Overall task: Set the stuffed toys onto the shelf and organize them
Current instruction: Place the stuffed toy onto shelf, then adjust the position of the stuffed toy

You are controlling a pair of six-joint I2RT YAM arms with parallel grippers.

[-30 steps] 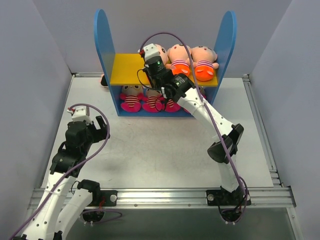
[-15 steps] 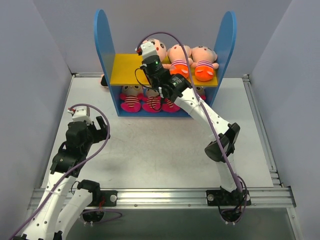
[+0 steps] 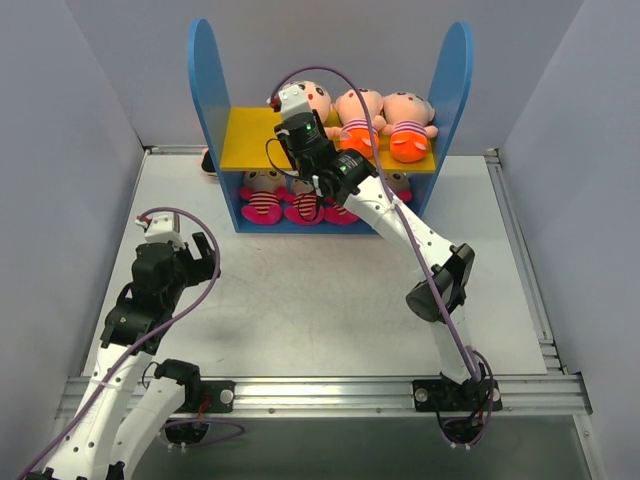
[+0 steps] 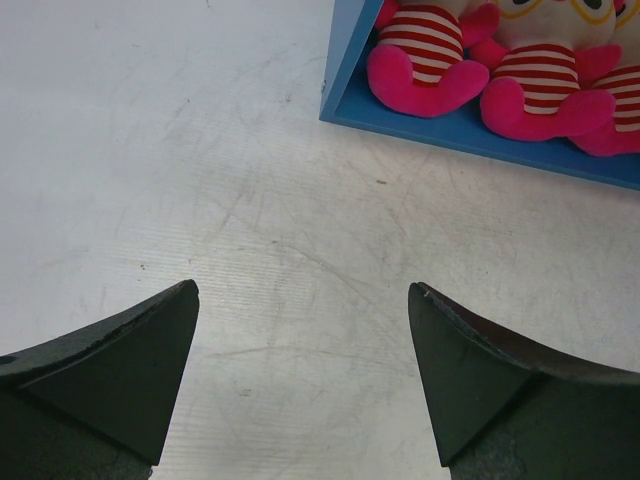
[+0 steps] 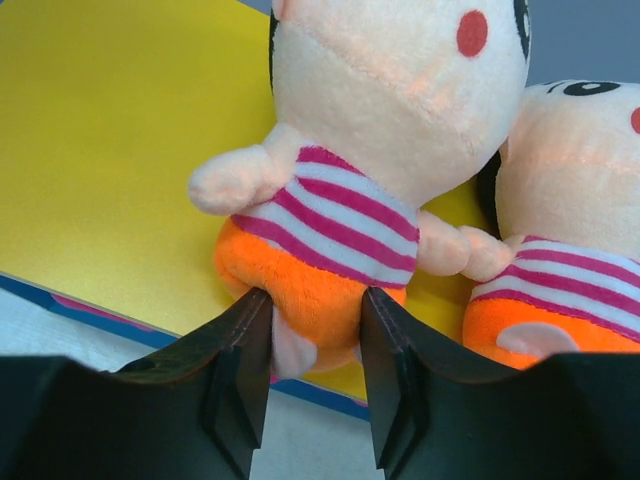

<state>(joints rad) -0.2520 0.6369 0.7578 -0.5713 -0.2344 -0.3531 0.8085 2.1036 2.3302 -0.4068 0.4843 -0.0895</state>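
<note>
R gripper [image 5: 315, 292] at shelf [image 3: 207, 80] top level. Fingers sit either side of the orange bottom of the leftmost orange toy [image 5: 340, 230] on the yellow board [image 3: 250, 140]. Jaws partly apart and touching plush, can't tell if pinching. Mid orange toy [image 3: 358, 115] and right-end orange toy [image 3: 408, 125] are beside it on the same board. Magenta striped toys [image 4: 425, 50] in a row on shelf base. L gripper [image 4: 303, 290] jaws wide apart, nothing between, over table [image 4: 150, 150] front-left of shelf.

Shelf [image 3: 209, 90] on grey table [image 3: 320, 290]; orange-bottomed toys [image 3: 405, 125] on yellow board [image 3: 250, 140], four pink toys [image 3: 262, 205] below.
</note>
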